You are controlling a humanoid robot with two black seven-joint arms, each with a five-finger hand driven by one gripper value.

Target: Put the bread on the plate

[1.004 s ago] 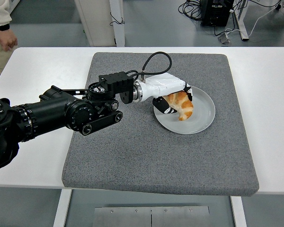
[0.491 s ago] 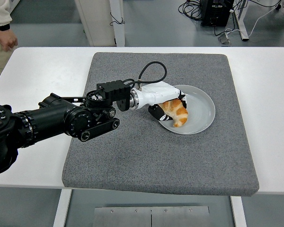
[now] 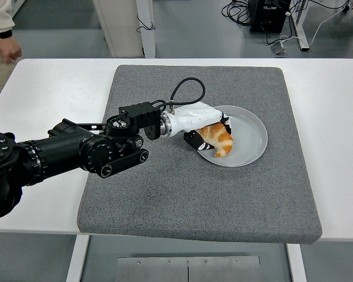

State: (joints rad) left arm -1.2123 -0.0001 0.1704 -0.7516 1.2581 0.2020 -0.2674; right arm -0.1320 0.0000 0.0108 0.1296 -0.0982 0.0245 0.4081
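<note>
Croissant [image 3: 219, 139], golden and curved, lies on the left part of a grey plate [image 3: 253, 135], cradled by the robot's left hand [image 3: 201, 124], whose white-shelled palm covers the pastry's upper left side while dark fingers [image 3: 192, 139] curl around its near edge. The grip looks closed on the bread rather than loosened, presumably so it comes to rest squarely inside the rim and not on its lip. The plate stands toward the right of a grey felt mat [image 3: 165, 194] spread over the white table [image 3: 47, 88], a surface that would keep the dish from sliding under the arm's push. The black left arm [image 3: 76, 150] reaches in low across the mat. The right arm is out of view. A person's hand [image 3: 10, 51] shows at the upper left corner, well apart from the work. Release appears to be the remaining step.
</note>
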